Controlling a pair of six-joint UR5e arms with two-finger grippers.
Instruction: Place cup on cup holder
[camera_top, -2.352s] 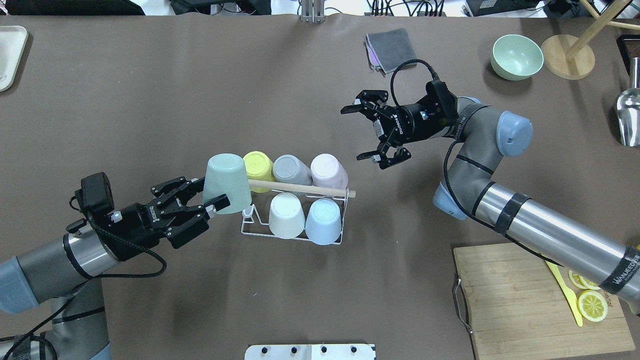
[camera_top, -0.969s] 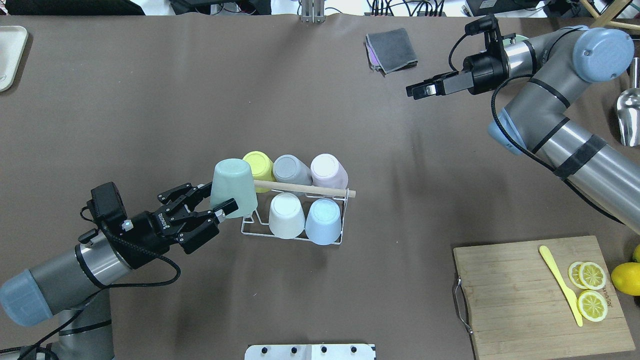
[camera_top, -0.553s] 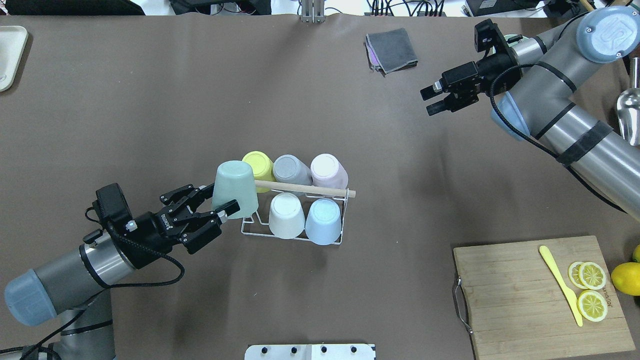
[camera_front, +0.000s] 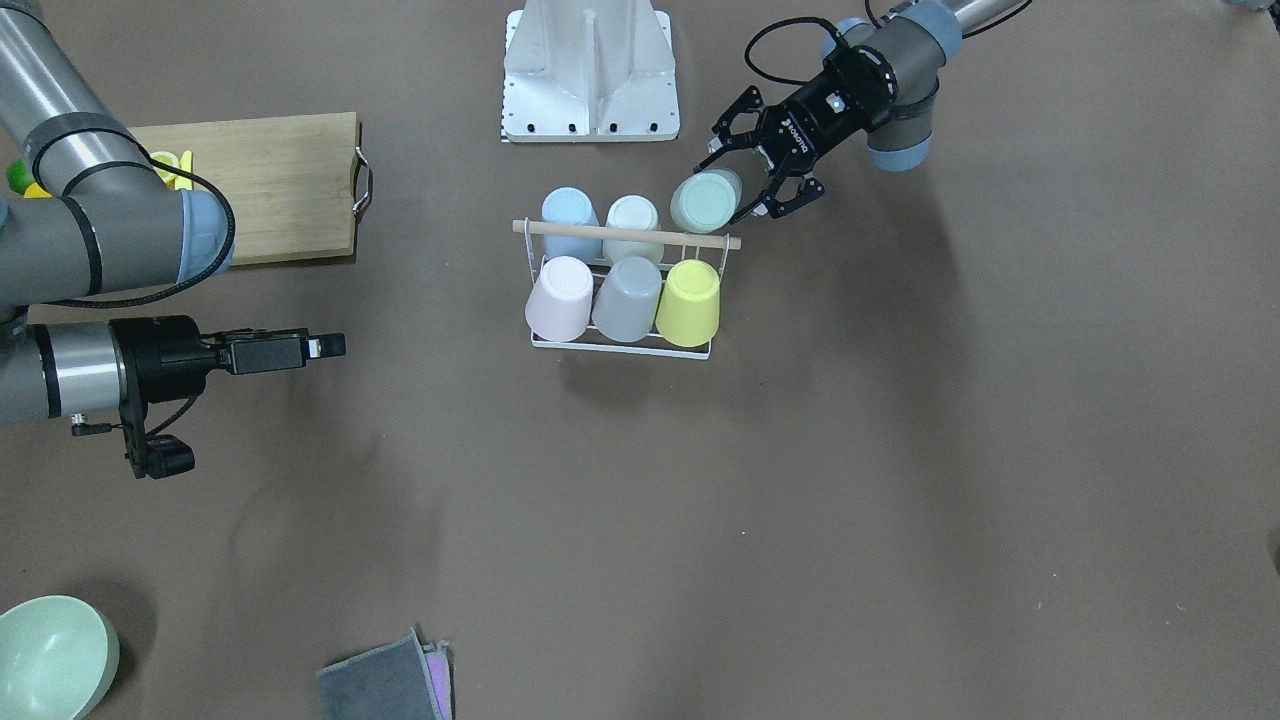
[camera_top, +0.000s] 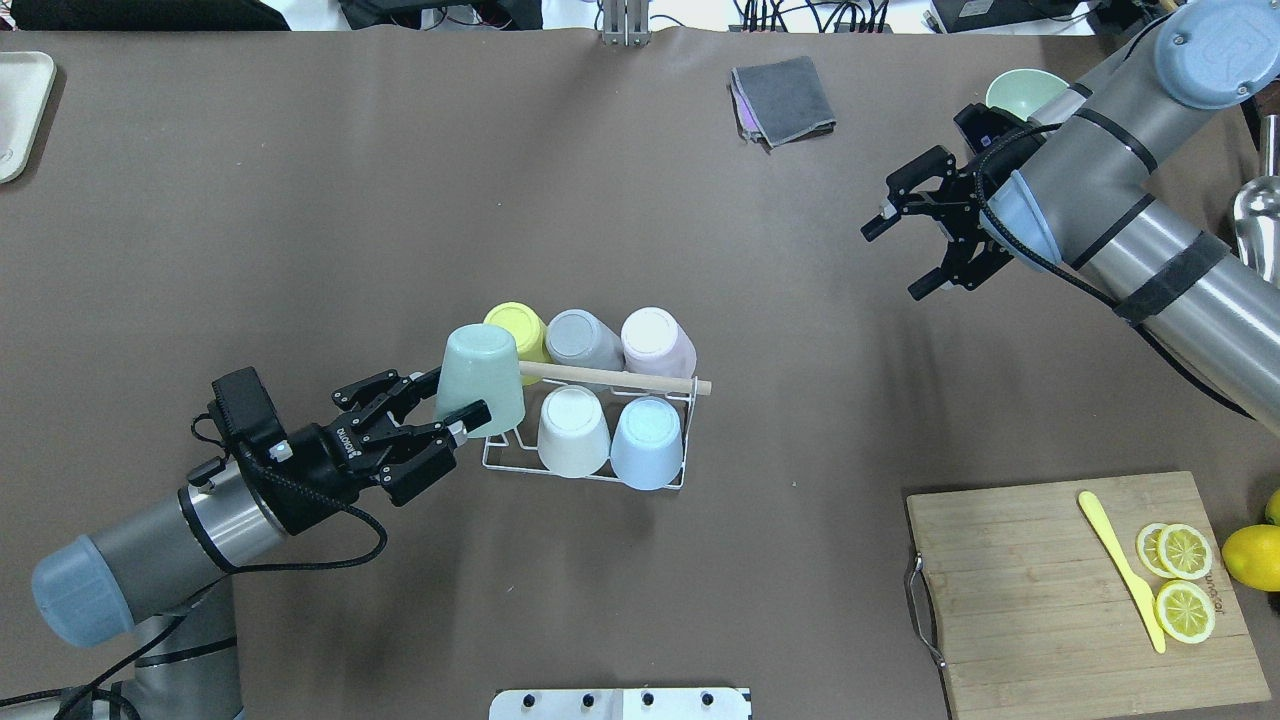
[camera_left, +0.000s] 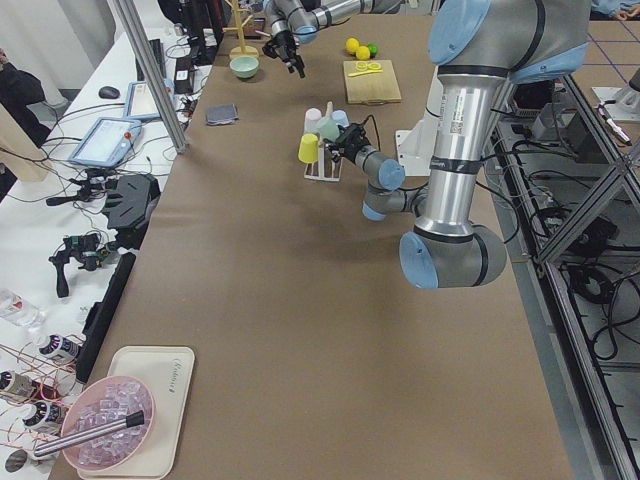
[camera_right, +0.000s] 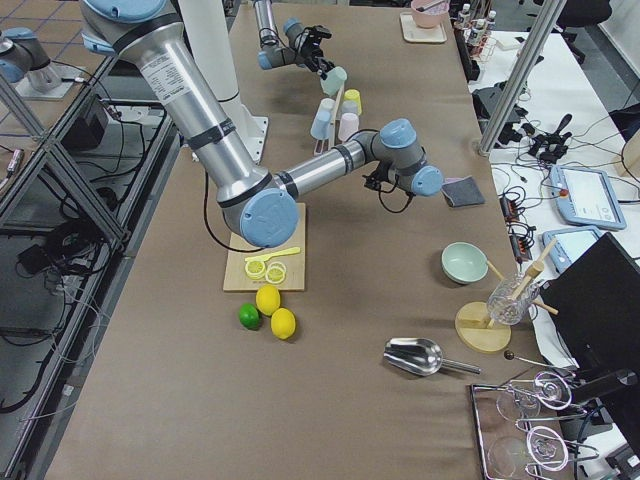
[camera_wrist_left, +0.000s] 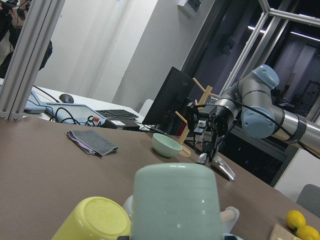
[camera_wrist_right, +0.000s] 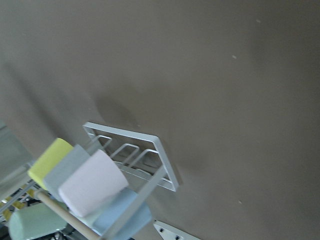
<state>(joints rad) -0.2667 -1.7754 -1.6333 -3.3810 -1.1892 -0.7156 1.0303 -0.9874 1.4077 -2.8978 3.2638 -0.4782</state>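
from overhead the left fingers (camera_top: 468, 417) clasp the upturned mint cup (camera_top: 480, 370), tilted over the left end of the cup holder (camera_top: 640, 381) beside five other cups (camera_top: 575, 430). the front-facing view shows the right fingers (camera_front: 290, 350) only edge-on, while overhead they are spread wide, well apart from the rack. the brown tabletop (camera_top: 300, 200) carries a cutting board (camera_top: 1040, 600) with lemon slices (camera_top: 1185, 610) at right; the left-end view shows tablets (camera_left: 103, 140) beside it.
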